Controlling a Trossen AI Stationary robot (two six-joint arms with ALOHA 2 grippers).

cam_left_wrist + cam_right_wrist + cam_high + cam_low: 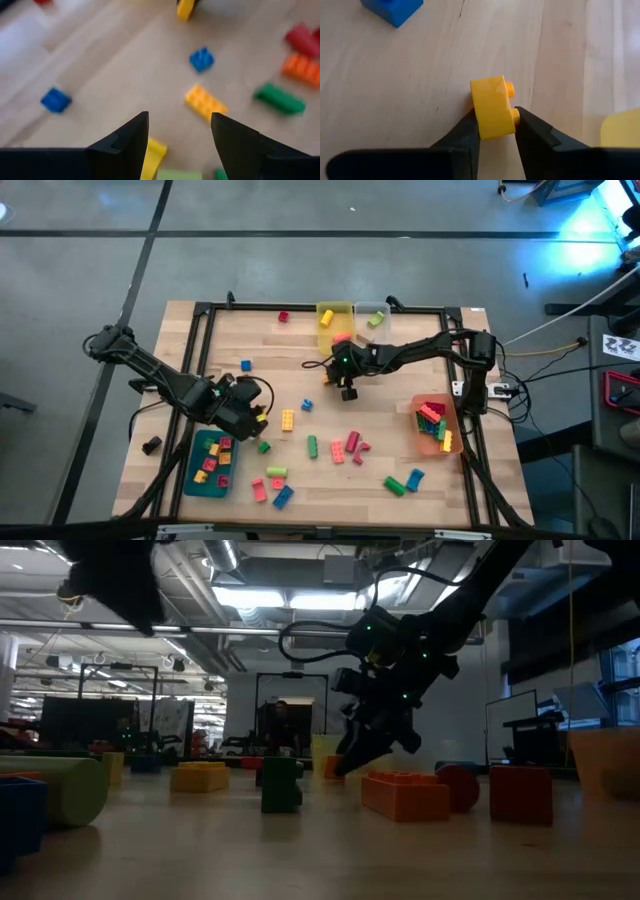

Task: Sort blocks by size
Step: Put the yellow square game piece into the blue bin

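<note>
Two dark jointed arms, black cables, green indicator lights

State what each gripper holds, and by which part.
The right gripper pinches a small yellow block at its lower end, between both fingers. The left gripper is open and holds nothing.

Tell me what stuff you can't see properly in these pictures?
- Teal bin: high view, the left arm covers its upper right corner.
- Yellow block in the right gripper: high view, the gripper hides part of it; the right wrist view shows it.
- Yellow piece: left wrist view, behind the left gripper's fingers and cut off below.
- Orange bin: low view, cut by the right edge.
</note>
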